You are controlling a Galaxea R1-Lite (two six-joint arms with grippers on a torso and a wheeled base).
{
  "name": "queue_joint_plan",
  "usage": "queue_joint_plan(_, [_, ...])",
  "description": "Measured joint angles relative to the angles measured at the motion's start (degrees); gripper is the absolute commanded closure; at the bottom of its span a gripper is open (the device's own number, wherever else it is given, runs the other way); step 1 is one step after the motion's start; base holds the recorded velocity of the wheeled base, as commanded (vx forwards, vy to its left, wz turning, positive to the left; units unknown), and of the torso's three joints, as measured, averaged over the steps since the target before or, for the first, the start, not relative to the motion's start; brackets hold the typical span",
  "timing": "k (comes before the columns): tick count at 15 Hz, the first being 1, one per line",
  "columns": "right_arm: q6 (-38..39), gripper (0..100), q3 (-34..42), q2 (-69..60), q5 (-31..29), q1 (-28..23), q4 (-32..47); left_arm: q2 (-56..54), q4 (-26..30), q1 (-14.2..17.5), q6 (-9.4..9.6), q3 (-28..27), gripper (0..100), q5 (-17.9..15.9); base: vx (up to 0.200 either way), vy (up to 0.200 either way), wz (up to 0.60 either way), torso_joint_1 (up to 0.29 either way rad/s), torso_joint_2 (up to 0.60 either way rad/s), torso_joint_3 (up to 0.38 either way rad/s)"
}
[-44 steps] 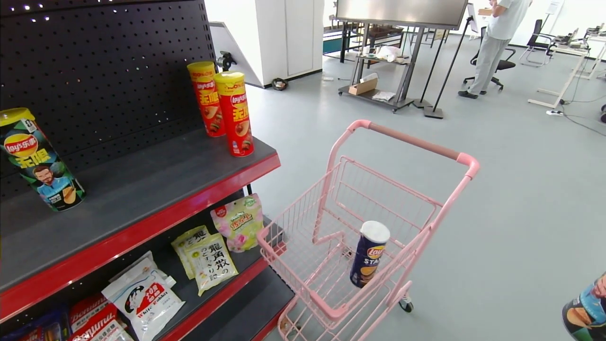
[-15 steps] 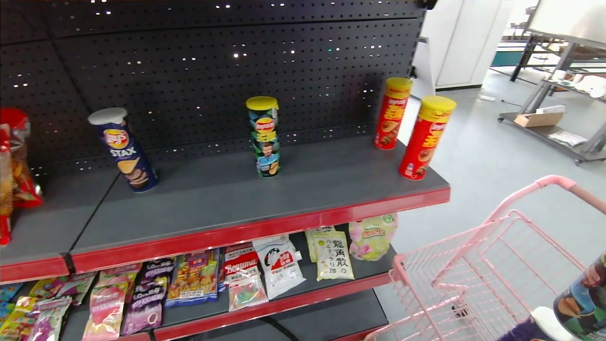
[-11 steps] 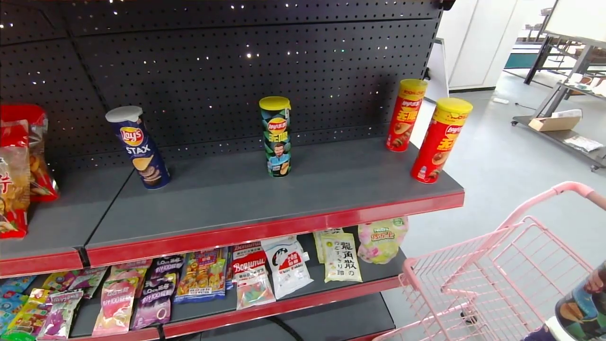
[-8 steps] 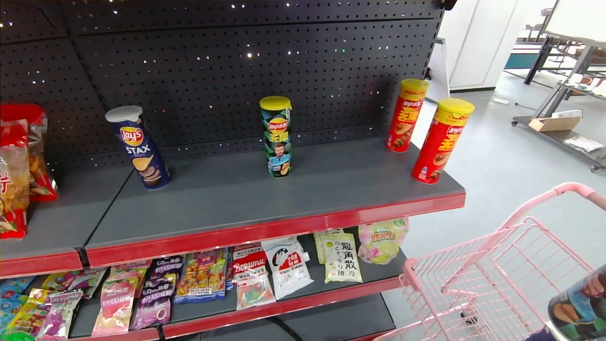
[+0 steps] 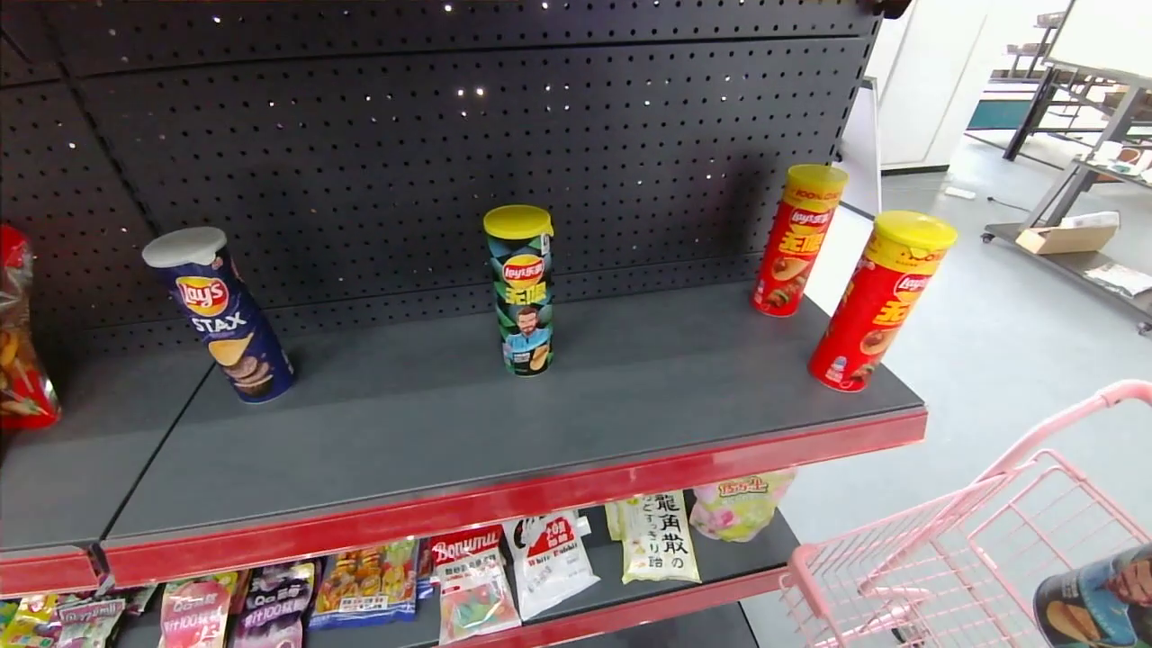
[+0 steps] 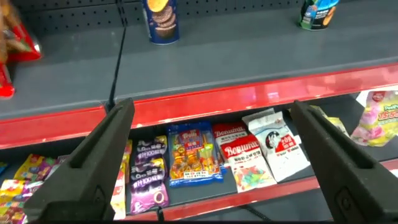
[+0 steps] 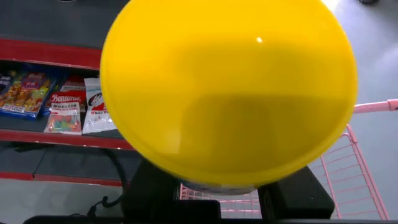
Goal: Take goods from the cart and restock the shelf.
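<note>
The shelf [image 5: 540,423] looks like matt dark metal with a glossy red front edge [image 5: 540,498]. The cart [image 5: 1125,392] is pink-coated wire. The lid [image 7: 229,87] of the can [image 5: 1093,605] is smooth yellow plastic, and the snack bags [image 6: 193,155] are glossy film.

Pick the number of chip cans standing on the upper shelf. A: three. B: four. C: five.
B: the blue can, the green can, the back red can and the front red can stand on the upper shelf.
</note>
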Motion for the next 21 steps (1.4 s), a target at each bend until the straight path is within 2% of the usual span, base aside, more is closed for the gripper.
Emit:
queue_joint_plan(5, [0.0,100,0.2,-0.8,-0.1,-0.1,0.1,0.0,0.0,0.0,0.00,0.0,0,0.0,0.000,0.000,0.00,0.000,0.00,0.000])
queue_joint_plan(7, [0.0,100,0.6,-1.6,-0.1,-0.2,0.1,0.0,0.0,0.0,0.00,0.0,0,0.0,0.200,0.000,0.00,0.002,0.00,0.002])
queue_joint_plan(15, [0.0,100,2.0,-4.9,-0.4,-0.2,0.2,0.1,0.0,-0.1,0.05,0.0,0,-0.4,0.000,0.000,0.00,0.000,0.00,0.000])
queue_joint_plan(17, [0.0,100,2.9,-7.3,-0.5,-0.2,0.3,0.9,0.0,-0.5,0.40,0.0,0,-2.3,0.000,0.000,0.00,0.000,0.00,0.000])
queue_joint_plan(19, [-0.1,100,4.6,-10.3,-0.6,-0.2,0.2,2.4,-0.1,-1.4,1.94,-0.5,0,-6.5,0.000,0.000,0.00,0.000,0.00,0.000])
queue_joint_plan(21, [-0.1,100,5.9,-12.5,-1.2,-0.3,0.3,6.9,-0.3,-2.9,0.95,-5.5,0,-8.4,0.000,0.000,0.00,0.000,0.00,0.000])
